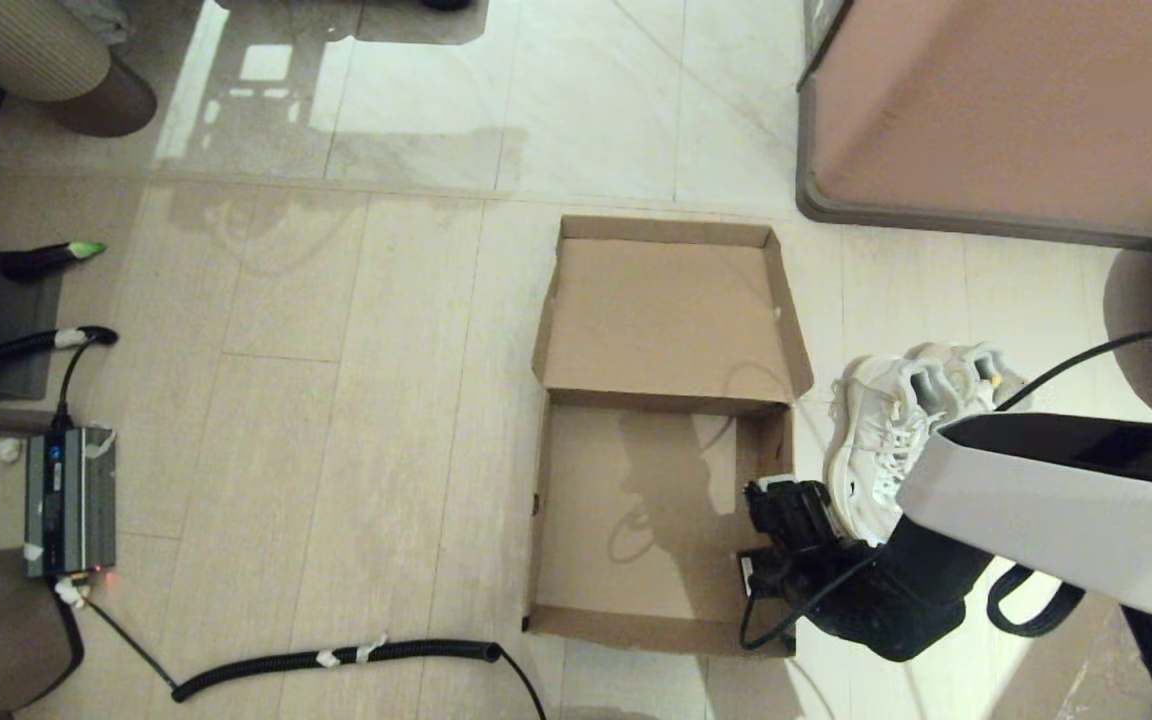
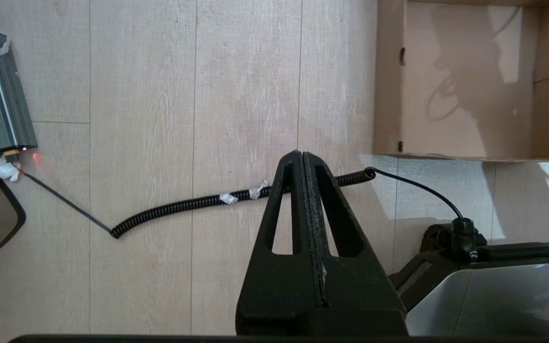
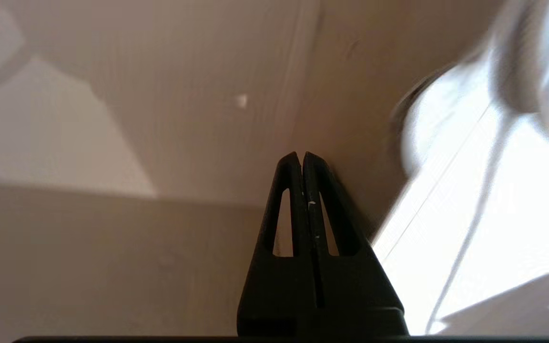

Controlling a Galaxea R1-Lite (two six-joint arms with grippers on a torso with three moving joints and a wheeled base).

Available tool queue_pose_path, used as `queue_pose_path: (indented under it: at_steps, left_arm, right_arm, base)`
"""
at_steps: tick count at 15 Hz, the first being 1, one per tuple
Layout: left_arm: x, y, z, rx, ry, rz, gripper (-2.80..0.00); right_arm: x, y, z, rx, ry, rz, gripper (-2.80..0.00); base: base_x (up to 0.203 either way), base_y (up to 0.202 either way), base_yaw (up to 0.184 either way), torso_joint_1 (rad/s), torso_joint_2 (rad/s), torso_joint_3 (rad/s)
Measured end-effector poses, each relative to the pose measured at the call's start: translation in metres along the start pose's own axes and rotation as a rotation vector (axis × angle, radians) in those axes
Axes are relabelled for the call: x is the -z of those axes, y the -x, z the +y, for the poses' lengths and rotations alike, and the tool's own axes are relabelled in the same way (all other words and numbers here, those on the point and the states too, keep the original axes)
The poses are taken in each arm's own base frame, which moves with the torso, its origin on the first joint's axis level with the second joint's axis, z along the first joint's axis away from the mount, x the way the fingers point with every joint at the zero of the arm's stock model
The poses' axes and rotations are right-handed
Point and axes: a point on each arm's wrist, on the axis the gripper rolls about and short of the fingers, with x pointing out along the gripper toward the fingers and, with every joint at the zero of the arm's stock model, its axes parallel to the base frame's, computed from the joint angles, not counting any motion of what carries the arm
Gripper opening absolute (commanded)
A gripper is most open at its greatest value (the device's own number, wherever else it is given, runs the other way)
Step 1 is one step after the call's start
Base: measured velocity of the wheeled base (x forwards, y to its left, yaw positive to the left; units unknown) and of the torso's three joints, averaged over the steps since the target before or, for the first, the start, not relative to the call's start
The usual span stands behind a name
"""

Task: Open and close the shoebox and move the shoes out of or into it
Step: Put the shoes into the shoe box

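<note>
The brown cardboard shoebox (image 1: 636, 520) lies open on the floor, its hinged lid (image 1: 671, 310) flipped back flat behind it, and nothing is inside. The white mesh shoes (image 1: 896, 440) stand side by side on the floor just right of the box. My right gripper (image 1: 774, 497) is shut and empty, low at the box's right wall near its front corner. In the right wrist view its fingers (image 3: 301, 155) point at the inner cardboard (image 3: 184, 119), with a blurred shoe (image 3: 532, 62) beside them. My left gripper (image 2: 301, 153) is shut over bare floor, left of the box (image 2: 446, 85).
A large pinkish-brown cabinet (image 1: 1016, 110) stands at the back right. A coiled black cable (image 1: 336, 660) runs along the floor in front of the box to a grey power unit (image 1: 71, 500) at the left. Rounded furniture (image 1: 36, 50) sits at the far left corner.
</note>
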Motion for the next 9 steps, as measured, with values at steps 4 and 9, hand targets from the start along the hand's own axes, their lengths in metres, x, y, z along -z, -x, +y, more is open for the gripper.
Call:
queue_pose_path:
  at_steps: [4,9]
  left_arm:
    - [0.0,0.0,0.0,0.0,0.003,-0.001,-2.8]
    - [0.0,-0.001,-0.001,0.027,-0.121,-0.008,-2.8]
  right_arm:
    - [-0.035,0.051,0.003,-0.039,-0.03,-0.131,-2.8]
    - [-0.043,0.162,-0.01,-0.099,-0.036,-0.289,-2.8]
  base:
    - [0.0,0.0,0.0,0.0,0.0,0.0]
    - [0.0,0.0,0.0,0.0,0.0,0.0]
